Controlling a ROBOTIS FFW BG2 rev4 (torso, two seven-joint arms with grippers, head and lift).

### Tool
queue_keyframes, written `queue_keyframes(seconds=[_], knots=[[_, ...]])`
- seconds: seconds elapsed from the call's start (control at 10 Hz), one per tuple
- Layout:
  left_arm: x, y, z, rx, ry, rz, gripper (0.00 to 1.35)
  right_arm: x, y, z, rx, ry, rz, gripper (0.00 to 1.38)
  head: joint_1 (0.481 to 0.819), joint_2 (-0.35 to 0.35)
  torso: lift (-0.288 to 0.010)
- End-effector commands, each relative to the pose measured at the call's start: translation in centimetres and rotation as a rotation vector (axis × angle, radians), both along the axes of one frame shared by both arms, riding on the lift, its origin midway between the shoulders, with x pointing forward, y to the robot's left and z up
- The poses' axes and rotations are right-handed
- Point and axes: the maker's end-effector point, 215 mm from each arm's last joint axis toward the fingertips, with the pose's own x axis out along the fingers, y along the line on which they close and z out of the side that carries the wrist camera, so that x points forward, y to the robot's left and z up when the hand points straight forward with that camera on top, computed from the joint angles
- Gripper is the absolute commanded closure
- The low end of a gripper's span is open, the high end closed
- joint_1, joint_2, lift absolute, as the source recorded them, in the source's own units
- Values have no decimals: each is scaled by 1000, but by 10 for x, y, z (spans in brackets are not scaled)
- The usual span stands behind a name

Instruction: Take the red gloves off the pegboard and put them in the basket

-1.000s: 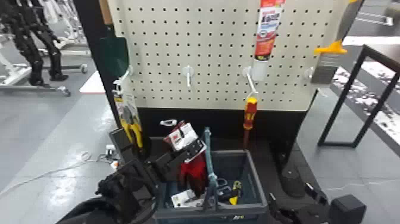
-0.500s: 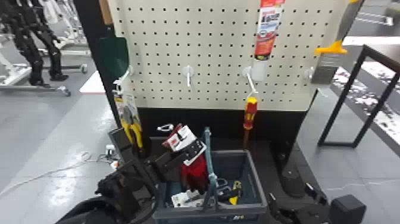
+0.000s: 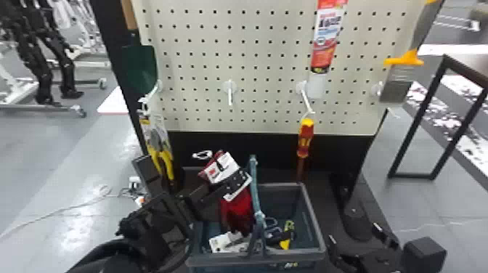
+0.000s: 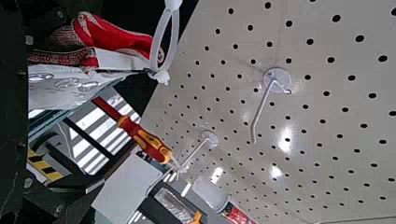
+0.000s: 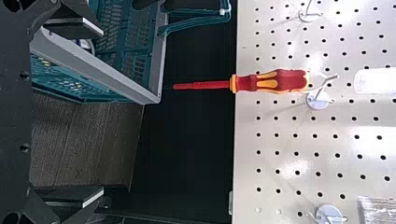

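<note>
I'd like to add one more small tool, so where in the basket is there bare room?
The basket's far right corner looks bare, between its far wall, right wall and the yellow-and-black tool. The left side is crowded by the red gloves and white package.

1. Left gripper: black fingers set wide apart.
2. Red gloves: off the pegboard, between the fingers and nearer one of them; printed white card attached. Contact with the finger cannot be confirmed.
3. White loop: fixed at the card's end.
4. Near hook: mounted on the pegboard, bare.
5. Farther hook: carries a red-and-yellow screwdriver.
6. Beyond it: a white-capped tube, its body partly red.
</note>
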Motion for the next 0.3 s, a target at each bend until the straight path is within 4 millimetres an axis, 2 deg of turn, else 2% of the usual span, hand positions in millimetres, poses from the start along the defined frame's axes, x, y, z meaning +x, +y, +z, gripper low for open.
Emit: queue_keyframes(seconds=[0.0,0.2], knots=[[0,-1,0,-2,1,-1,259,0,0,0,-1,-1,0,117,549,0,-100],[-1,0,-1,-3,3,1,259,0,0,0,1,0,0,117,549,0,-100]])
